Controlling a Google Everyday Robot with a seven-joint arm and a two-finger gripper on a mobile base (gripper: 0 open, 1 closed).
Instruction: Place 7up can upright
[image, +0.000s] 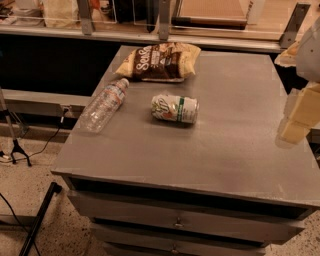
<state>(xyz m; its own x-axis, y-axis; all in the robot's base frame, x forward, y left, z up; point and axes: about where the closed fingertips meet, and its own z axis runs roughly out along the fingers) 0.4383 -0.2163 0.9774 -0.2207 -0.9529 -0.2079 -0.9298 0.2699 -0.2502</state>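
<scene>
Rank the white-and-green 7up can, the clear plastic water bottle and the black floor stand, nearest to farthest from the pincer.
The pincer hangs at the right edge of the grey table.
1. White-and-green aluminium 7up can, lying mid-table.
2. Clear plastic water bottle, lying near the left edge.
3. Black floor stand, off the table's left side.

A clear plastic water bottle (104, 105) lies on its side near the left edge of the grey counter (235, 150), its cap toward the back, a brown-and-cream snack bag (159, 61) lies flat near the back edge, and drawers (175, 222) run beneath.
</scene>
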